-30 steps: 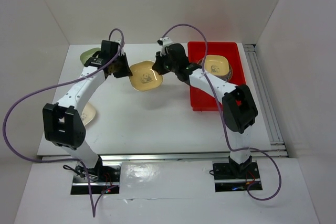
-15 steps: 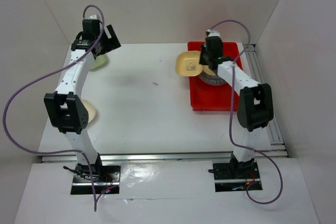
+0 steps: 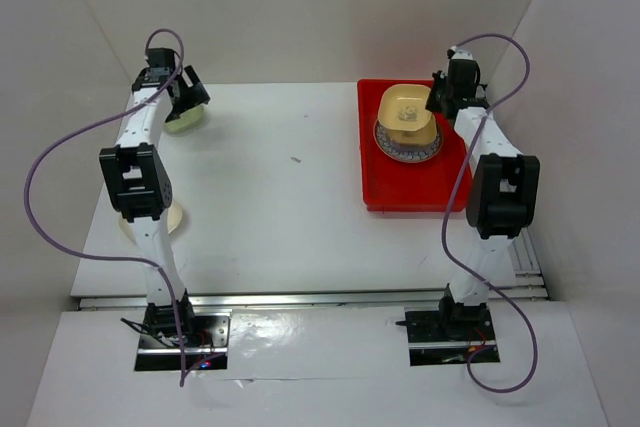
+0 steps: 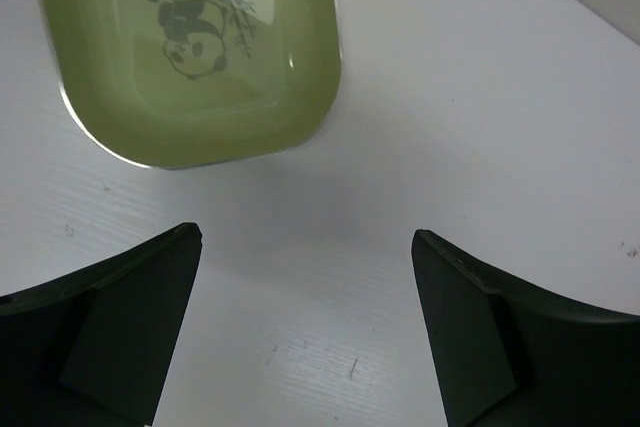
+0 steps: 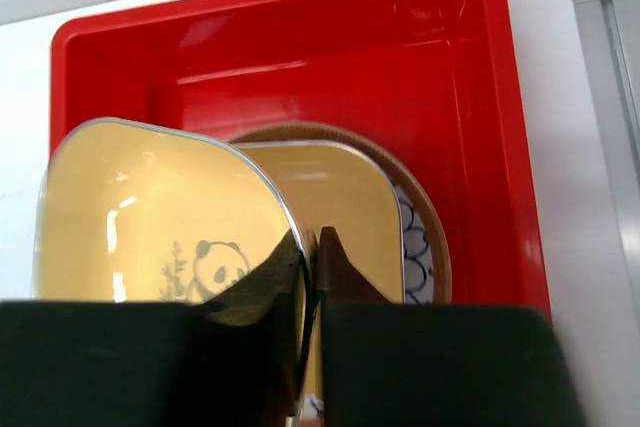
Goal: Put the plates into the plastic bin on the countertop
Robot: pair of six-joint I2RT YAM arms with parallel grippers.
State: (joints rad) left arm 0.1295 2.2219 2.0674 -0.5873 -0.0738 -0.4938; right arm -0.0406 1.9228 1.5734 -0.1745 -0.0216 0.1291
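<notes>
Right gripper (image 5: 312,247) tight on yellow dish (image 5: 150,217) over red bin (image 5: 300,97); left gripper (image 4: 305,237) agape above green dish (image 4: 190,57).

Lab test cell: plain white walls (image 3: 300,7) enclose the countertop (image 3: 280,207)

I see the bin (image 3: 410,197) at right rear of the surface (image 3: 290,207), round plate (image 3: 392,150) inside, top dish (image 3: 407,110) over it. At left lie the rear dish (image 3: 186,122) and, closer in, the near dish (image 3: 173,219).
</notes>
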